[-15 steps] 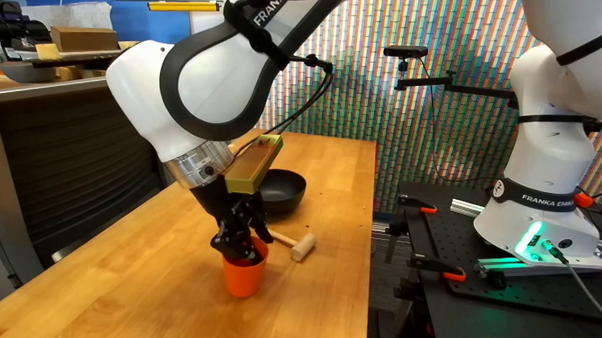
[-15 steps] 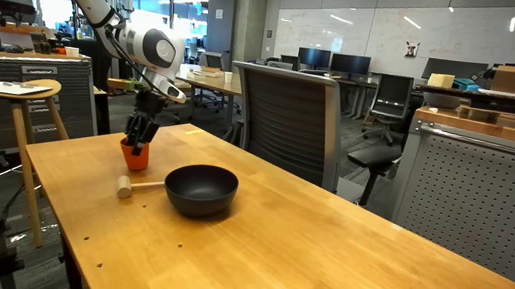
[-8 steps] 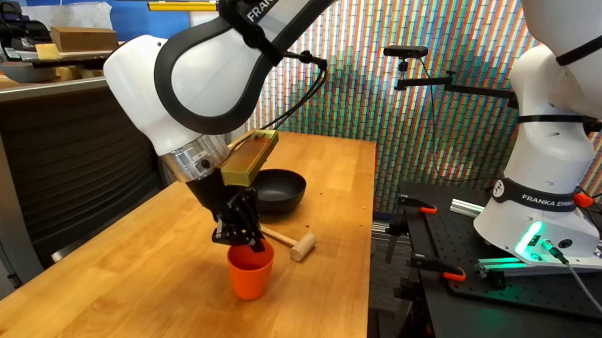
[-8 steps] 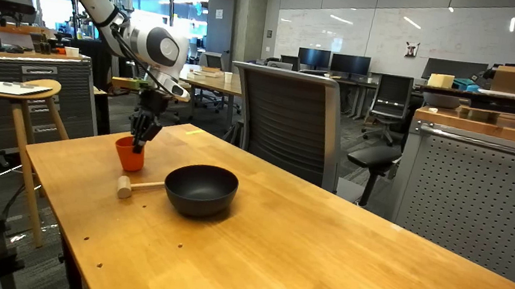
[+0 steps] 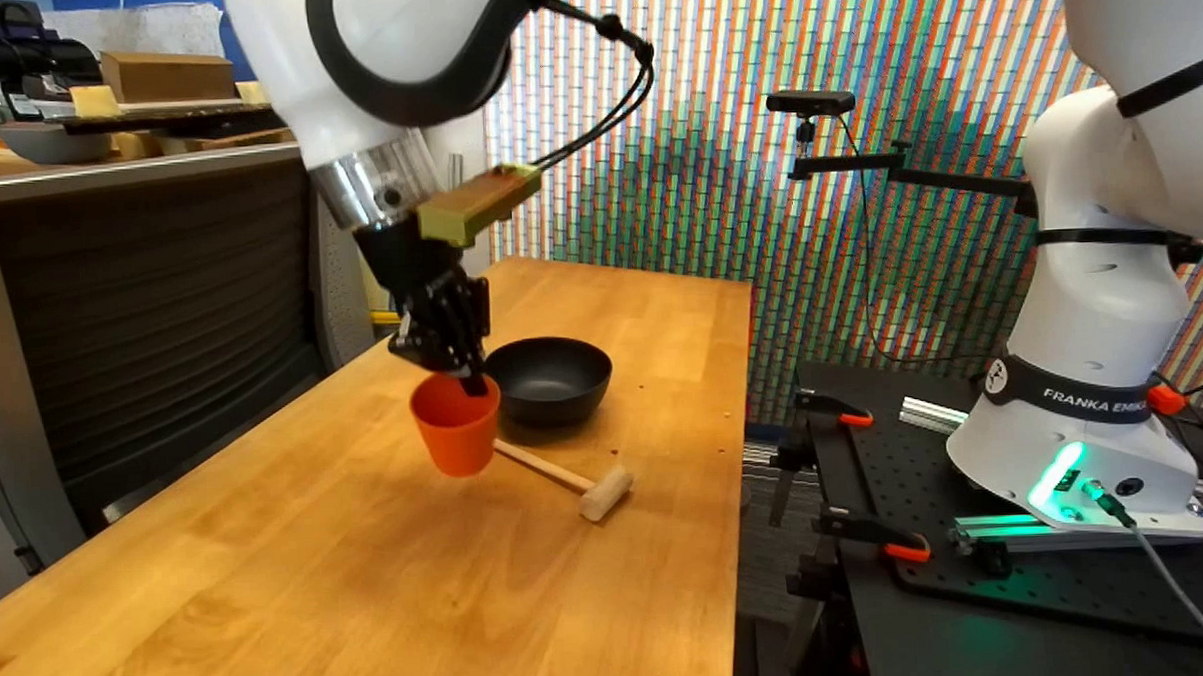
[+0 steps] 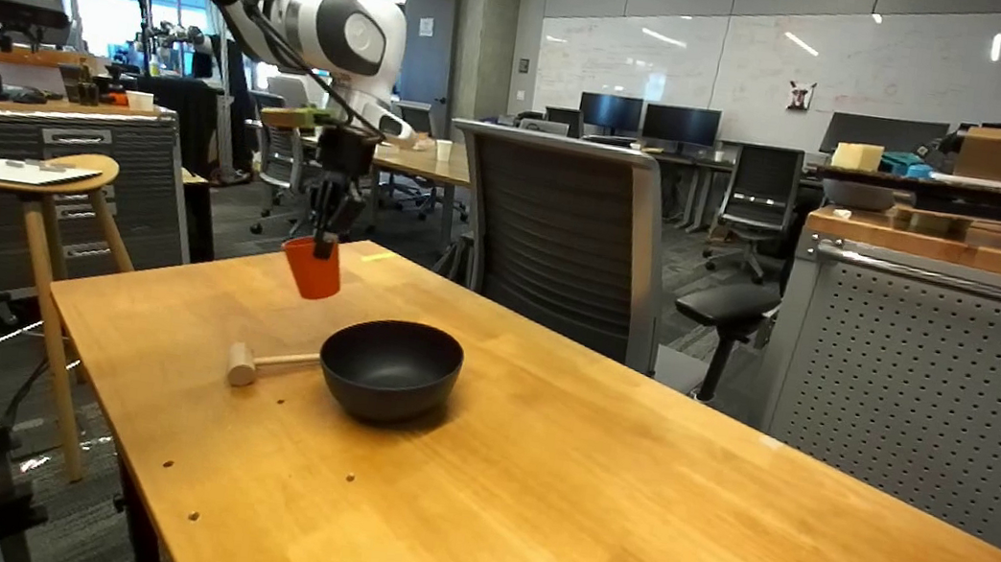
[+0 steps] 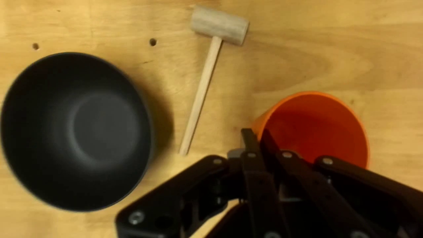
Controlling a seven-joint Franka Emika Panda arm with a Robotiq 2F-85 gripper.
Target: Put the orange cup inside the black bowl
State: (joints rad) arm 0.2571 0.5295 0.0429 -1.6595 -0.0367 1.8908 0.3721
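Orange cup (image 5: 457,431) higher than before

Cup (image 6: 313,276) above table (image 6: 627,491), near bowl (image 6: 388,387)

In an exterior view, the camera looks along the table (image 5: 320,588) toward a striped wall (image 5: 695,155); in an exterior view, across it to a whiteboard (image 6: 750,72). The wrist view, close above, looks seemingly straight down. All three share bowl (image 7: 77,132), cup (image 7: 314,129) and mallet (image 7: 219,24).
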